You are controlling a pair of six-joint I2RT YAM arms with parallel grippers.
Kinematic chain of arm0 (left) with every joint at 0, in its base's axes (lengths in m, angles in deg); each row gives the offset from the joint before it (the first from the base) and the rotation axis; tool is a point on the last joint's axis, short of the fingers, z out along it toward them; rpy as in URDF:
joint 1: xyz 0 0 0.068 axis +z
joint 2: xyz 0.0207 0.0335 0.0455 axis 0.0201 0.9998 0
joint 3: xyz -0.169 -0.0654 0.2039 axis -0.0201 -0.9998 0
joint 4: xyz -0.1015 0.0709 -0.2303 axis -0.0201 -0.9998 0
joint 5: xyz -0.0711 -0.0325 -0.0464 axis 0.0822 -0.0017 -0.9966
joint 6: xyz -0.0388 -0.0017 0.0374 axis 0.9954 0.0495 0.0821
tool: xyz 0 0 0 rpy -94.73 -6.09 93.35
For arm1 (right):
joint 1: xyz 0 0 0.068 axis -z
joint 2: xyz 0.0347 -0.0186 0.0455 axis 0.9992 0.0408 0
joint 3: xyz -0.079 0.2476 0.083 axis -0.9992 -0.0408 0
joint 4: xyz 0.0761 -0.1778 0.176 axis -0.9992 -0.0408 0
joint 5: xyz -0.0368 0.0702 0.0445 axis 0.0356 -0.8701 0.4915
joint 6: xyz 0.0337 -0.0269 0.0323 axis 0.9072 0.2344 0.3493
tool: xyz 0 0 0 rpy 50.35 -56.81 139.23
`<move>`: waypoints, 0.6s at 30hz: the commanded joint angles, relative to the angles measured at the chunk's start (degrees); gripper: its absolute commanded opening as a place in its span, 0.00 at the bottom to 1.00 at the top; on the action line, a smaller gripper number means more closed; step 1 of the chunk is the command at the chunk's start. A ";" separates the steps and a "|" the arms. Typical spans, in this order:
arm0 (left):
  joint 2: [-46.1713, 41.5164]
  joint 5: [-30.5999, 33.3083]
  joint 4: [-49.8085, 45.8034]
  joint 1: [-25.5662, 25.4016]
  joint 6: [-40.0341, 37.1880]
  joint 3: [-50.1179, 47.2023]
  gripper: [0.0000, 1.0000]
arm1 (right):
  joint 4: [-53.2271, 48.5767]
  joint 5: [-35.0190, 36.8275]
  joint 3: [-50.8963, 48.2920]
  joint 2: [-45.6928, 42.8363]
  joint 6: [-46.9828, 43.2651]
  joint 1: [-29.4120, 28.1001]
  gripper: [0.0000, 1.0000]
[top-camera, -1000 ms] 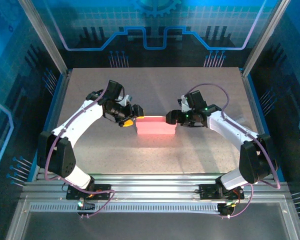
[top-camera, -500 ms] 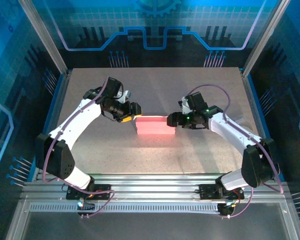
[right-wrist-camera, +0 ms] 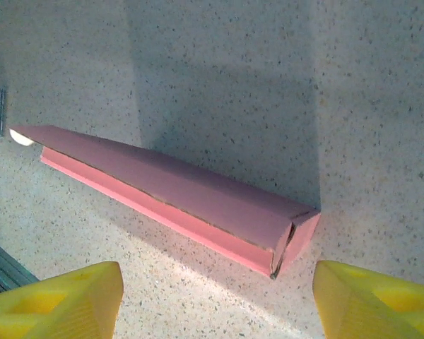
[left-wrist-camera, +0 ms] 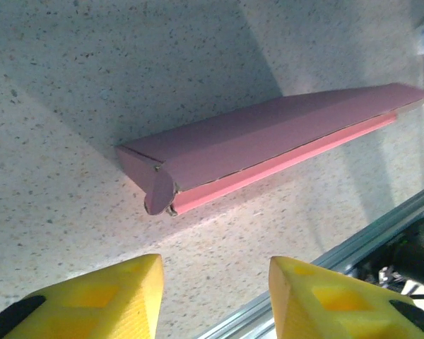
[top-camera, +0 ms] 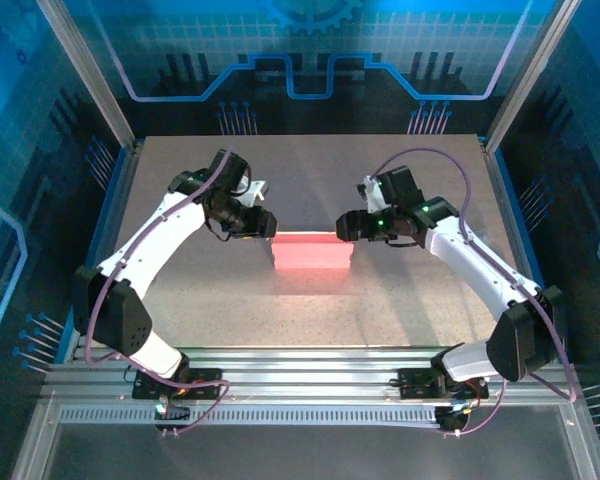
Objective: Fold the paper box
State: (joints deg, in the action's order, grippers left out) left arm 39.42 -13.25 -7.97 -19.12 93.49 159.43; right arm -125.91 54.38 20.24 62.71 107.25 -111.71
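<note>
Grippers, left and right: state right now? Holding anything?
Left gripper: open, holding nothing; the paper box lies ahead of its fingers, not between them.
Right gripper: open, holding nothing; facing the paper box's other end.

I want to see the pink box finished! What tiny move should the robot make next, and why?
Probably ease the left end effector forward to the paper box and push in its rounded end flap. That flap sticks out untucked, and the open jaws hang well above it, touching nothing.
</note>
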 commanded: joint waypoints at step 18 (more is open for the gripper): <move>6.41 6.00 -0.10 -2.00 -5.55 2.90 0.30 | 0.60 -2.17 0.97 5.18 -1.41 -0.20 0.67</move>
State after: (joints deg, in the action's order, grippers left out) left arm 45.01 -6.76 -8.82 -20.47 89.12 160.35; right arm -125.76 53.73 20.70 66.98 106.00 -111.71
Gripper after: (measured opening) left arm 0.300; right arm 0.673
